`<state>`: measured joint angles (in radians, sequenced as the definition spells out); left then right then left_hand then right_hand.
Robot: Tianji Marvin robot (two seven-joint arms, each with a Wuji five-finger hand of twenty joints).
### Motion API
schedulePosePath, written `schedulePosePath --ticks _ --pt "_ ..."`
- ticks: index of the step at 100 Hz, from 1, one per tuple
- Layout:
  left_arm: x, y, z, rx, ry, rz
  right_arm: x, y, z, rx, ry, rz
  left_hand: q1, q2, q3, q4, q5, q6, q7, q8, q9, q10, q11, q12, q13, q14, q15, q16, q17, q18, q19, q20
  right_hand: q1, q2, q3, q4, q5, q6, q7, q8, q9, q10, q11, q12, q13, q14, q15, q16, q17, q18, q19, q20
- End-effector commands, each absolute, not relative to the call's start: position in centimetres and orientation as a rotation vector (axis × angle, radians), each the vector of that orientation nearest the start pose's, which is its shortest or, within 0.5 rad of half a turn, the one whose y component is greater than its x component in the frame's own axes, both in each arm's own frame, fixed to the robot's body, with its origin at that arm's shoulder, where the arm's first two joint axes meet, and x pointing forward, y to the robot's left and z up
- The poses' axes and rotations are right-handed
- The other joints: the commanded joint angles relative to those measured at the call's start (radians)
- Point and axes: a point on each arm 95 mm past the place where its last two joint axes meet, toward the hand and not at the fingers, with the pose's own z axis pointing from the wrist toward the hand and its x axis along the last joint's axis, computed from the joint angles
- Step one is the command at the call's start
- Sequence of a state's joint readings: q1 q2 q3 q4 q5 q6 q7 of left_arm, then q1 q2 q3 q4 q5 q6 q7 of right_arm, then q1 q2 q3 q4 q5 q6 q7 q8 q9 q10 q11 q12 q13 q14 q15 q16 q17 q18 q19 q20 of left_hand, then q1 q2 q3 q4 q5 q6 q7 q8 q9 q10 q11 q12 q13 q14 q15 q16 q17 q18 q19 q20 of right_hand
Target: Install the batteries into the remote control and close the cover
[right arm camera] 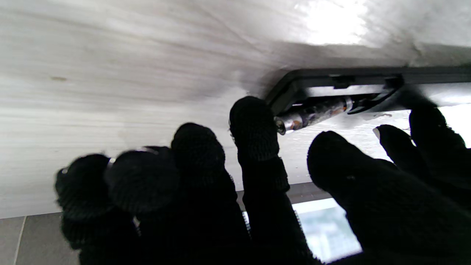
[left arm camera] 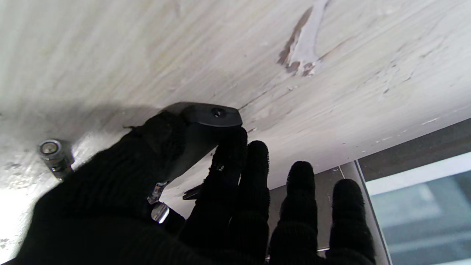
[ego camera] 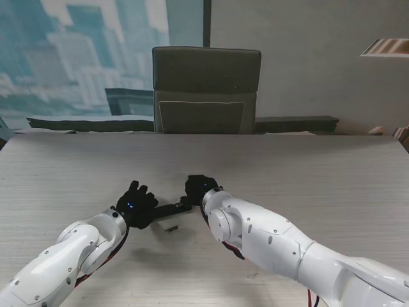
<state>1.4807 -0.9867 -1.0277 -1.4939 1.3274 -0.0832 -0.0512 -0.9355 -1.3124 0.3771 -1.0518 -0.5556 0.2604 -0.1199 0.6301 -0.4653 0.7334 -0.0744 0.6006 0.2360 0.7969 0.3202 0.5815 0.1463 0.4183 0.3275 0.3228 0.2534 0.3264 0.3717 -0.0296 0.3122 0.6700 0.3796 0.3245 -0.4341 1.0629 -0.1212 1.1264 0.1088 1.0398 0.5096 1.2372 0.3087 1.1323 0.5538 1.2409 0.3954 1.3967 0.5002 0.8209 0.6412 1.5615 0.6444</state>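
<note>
The black remote control (ego camera: 170, 208) is held just off the table between my two hands. My left hand (ego camera: 135, 203) holds one end of the remote control (left arm camera: 211, 116), thumb on one side and index finger on the other. My right hand (ego camera: 201, 187) is at the other end. There the remote control's (right arm camera: 331, 75) battery bay stands open with a battery (right arm camera: 312, 113) lying partly in it. My right index fingertip (right arm camera: 254, 125) presses the battery's end and the thumb (right arm camera: 346, 165) sits close under it. A second battery (left arm camera: 51, 152) lies loose on the table (ego camera: 307, 185), and shows as a small thing (ego camera: 171, 228) nearer to me.
A grey office chair (ego camera: 206, 89) stands behind the table's far edge. The pale wood table top stretches wide to both sides of the hands. I cannot make out the battery cover.
</note>
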Motion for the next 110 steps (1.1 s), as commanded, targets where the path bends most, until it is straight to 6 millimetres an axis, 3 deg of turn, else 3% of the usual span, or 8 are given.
schedulePosePath --ticks 1,4,11,21,44,69,110 --pt "38.1 0.1 -39.7 -0.848 2.012 -1.079 46.5 18.2 -37.9 1.293 1.788 1.421 0.092 0.003 -0.048 -0.019 0.116 -0.254 0.157 0.032 0.007 -0.011 0.017 0.011 0.009 0.014 0.012 -0.010 -0.008 0.012 0.010 -0.006 0.007 0.010 0.009 0.039 -0.009 0.011 0.003 0.017 0.009 0.051 0.033 0.018 0.035 0.004 0.031 -0.019 0.021 0.002 0.100 0.013" --pt "38.1 0.1 -39.7 -0.848 2.013 -1.079 46.6 18.3 -37.9 1.293 1.790 1.423 0.091 0.004 -0.049 -0.019 0.117 -0.257 0.158 0.033 0.008 -0.012 0.017 0.011 0.009 0.015 0.012 -0.010 -0.008 0.012 0.010 -0.006 0.015 0.001 0.018 0.040 -0.012 0.010 0.003 0.017 0.008 0.049 0.033 0.018 0.034 0.003 0.030 -0.019 0.020 0.001 0.100 0.013" --pt "38.1 0.1 -39.7 -0.848 2.015 -1.079 46.6 18.4 -38.0 1.292 1.797 1.429 0.090 0.006 -0.050 -0.019 0.115 -0.254 0.156 0.032 0.007 -0.012 0.017 0.011 0.009 0.015 0.012 -0.009 -0.009 0.011 0.010 -0.007 0.054 -0.051 0.056 -0.018 -0.039 0.001 0.064 -0.111 0.008 0.042 0.036 0.013 0.033 0.002 0.029 -0.020 0.019 -0.002 0.101 0.006" --pt "38.1 0.0 -39.7 -0.849 2.017 -1.078 46.6 18.6 -38.1 1.289 1.807 1.434 0.092 0.007 -0.051 -0.018 0.116 -0.255 0.157 0.033 0.007 -0.012 0.017 0.011 0.009 0.016 0.012 -0.009 -0.008 0.011 0.011 -0.007 0.091 -0.102 0.086 -0.048 -0.059 -0.012 0.122 -0.164 0.015 0.032 0.040 0.010 0.039 -0.008 0.026 -0.023 0.019 -0.008 0.101 0.003" --pt "38.1 0.0 -39.7 -0.848 2.017 -1.077 46.4 19.0 -38.5 1.294 1.827 1.446 0.093 0.010 -0.055 -0.018 0.117 -0.256 0.156 0.032 0.007 -0.011 0.017 0.011 0.009 0.014 0.013 -0.009 -0.009 0.011 0.011 -0.007 0.138 -0.160 0.124 -0.059 -0.066 -0.018 0.173 -0.186 0.035 0.019 0.044 0.007 0.047 -0.018 0.033 -0.024 0.041 -0.015 0.102 -0.007" --pt "38.1 0.0 -39.7 -0.848 2.017 -1.077 46.3 19.2 -38.7 1.304 1.827 1.444 0.094 0.012 -0.058 -0.018 0.116 -0.248 0.155 0.032 0.006 -0.011 0.017 0.011 0.008 0.016 0.012 -0.010 -0.009 0.011 0.011 -0.007 0.139 -0.152 0.123 -0.062 -0.068 -0.006 0.186 -0.187 0.039 0.016 0.051 0.008 0.048 -0.022 0.048 -0.019 0.053 -0.012 0.105 -0.014" --pt "38.1 -0.1 -39.7 -0.839 2.025 -1.080 45.9 19.9 -39.0 1.324 1.841 1.430 0.097 0.013 -0.059 -0.017 0.119 -0.254 0.157 0.033 0.006 -0.013 0.016 0.011 0.008 0.013 0.012 -0.010 -0.009 0.011 0.012 -0.007 0.172 -0.199 0.169 -0.034 -0.032 0.115 0.224 -0.110 0.122 -0.008 0.087 0.012 0.051 -0.055 0.137 0.061 0.174 0.040 0.124 -0.058"
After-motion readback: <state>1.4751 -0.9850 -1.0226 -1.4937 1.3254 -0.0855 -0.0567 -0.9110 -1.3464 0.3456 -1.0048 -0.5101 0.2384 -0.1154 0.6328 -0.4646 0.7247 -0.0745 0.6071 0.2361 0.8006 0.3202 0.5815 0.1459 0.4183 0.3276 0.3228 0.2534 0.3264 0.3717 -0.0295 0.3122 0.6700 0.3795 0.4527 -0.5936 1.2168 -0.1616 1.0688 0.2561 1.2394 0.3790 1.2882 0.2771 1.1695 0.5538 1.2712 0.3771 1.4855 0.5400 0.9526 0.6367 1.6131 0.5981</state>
